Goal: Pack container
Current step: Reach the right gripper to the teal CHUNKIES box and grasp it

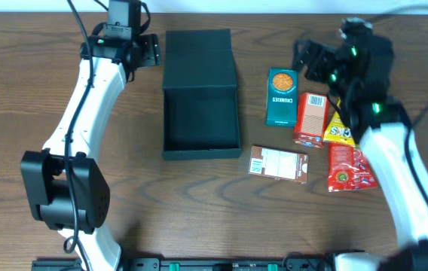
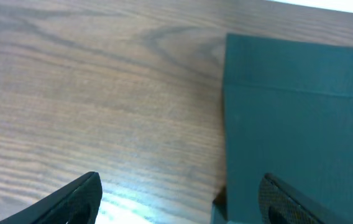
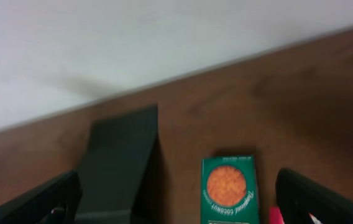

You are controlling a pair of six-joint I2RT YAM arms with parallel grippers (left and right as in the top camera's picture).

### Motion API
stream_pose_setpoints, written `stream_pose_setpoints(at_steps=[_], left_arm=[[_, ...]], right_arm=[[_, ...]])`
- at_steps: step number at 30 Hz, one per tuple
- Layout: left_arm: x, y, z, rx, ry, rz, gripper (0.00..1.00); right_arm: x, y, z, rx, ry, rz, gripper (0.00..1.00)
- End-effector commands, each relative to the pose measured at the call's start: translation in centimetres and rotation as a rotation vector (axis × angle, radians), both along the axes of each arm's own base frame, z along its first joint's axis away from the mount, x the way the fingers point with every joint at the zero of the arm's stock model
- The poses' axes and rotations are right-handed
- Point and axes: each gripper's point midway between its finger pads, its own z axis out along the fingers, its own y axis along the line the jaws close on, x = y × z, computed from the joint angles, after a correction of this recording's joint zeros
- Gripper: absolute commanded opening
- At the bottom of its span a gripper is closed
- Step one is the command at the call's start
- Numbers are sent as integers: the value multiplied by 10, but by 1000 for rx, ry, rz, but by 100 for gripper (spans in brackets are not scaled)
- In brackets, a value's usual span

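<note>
sitting open left of centre on the table (image 1: 18,90), the container (image 1: 201,120) is a dark teal-black box. its lid flap (image 1: 197,56) is folded back flat toward the far edge. the overhead shows the interior dark and bare, with no item visible inside.

snacks lie in a loose cluster to the right of the box, all clear of it:
- green carton (image 1: 282,98), second nearest the box, flat and face up
- orange-red carton (image 1: 311,119), just beside the green one
- yellow pack (image 1: 337,129), partly hidden under the right arm
- red pouch (image 1: 348,167), on the near side of the yellow pack
- brown flat pack (image 1: 278,163), near the box's front right corner

left gripper (image 2: 181,182): fingers spread wide, nothing between them. it hovers by the far left corner of the box, beside the lid flap. it does not touch the cardboard.

right gripper (image 3: 178,176): fingers also apart and empty. it hangs beyond the far end of the snack cluster, and its camera looks at the green carton and the box behind it.

progress, as a judgement: packing not begun. the lid is open and that is all that is done. five items are left to move in, then the flap to close. the right arm looks best placed to start, probably on the green carton. the left arm may be there to steady the box or keep the flap down.
</note>
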Motion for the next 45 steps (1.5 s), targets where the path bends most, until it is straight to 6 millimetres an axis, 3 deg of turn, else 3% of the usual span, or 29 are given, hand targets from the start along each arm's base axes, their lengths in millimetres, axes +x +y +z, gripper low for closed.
stream_pose_setpoints(at_steps=[1,8,14,24,32,45], left_arm=[[0,11,6,7,-7,21,82],[0,20,6,7,-3,40,82],[0,24,6,7,-3,46,82],[-1,25,5,8,4,49,82],[-5,26,2,11,24,48,82],[-5,26,2,16,24,42,82]], right_arm=[[19,6,-8,-25,48,60,99],[36,13,-72,-87,239,111,99],[21,19,-128,-113,407,153,99],[8,31,-187,-152,553,208,99],[6,26,-205,-175,596,191,99],[5,20,-212,-210,614,167,99]])
